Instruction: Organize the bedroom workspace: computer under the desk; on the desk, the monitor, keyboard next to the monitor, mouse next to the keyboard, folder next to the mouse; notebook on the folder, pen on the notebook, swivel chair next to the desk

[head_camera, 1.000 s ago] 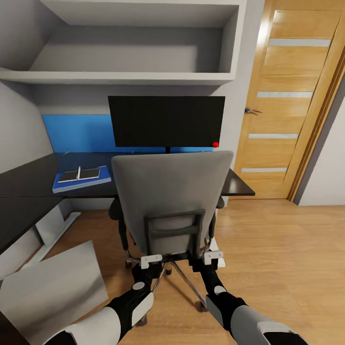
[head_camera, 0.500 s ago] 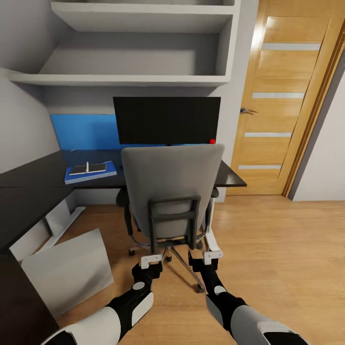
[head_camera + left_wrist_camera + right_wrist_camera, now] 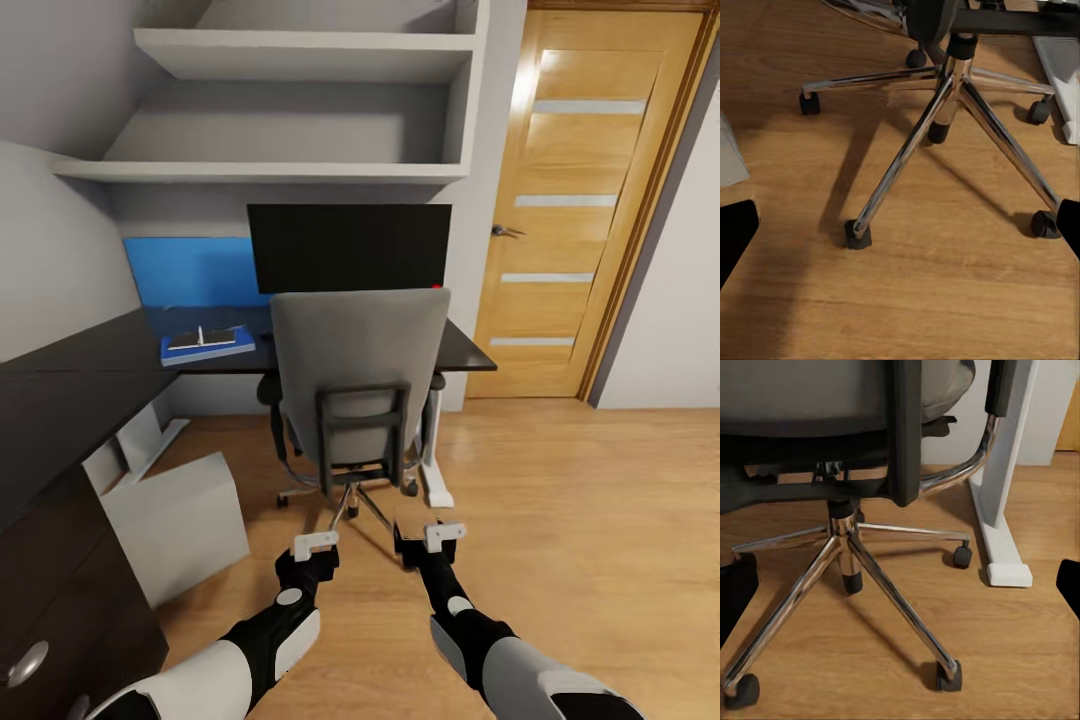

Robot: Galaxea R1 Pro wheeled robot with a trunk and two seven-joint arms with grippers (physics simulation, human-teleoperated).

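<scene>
Both grippers, left (image 3: 316, 543) and right (image 3: 432, 536), gape wide behind the swivel chair (image 3: 356, 375); wrist views add its casters (image 3: 858, 235).

Desk (image 3: 470, 357): black, L-shaped, one wing along the left wall, the other under the wall shelves (image 3: 300, 170). On the far wing: monitor (image 3: 348, 248) upright against the blue back panel; folder (image 3: 208, 347) lying flat to its left, apart from it. On the folder, notebook (image 3: 195, 342) with pen (image 3: 201, 334) across it.

Floor (image 3: 560, 500): light wood boards. Chair (image 3: 358, 365) stands on it at the desk, casters down. Computer (image 3: 180, 525) rests on the floor by the desk's left wing, upright.
</scene>
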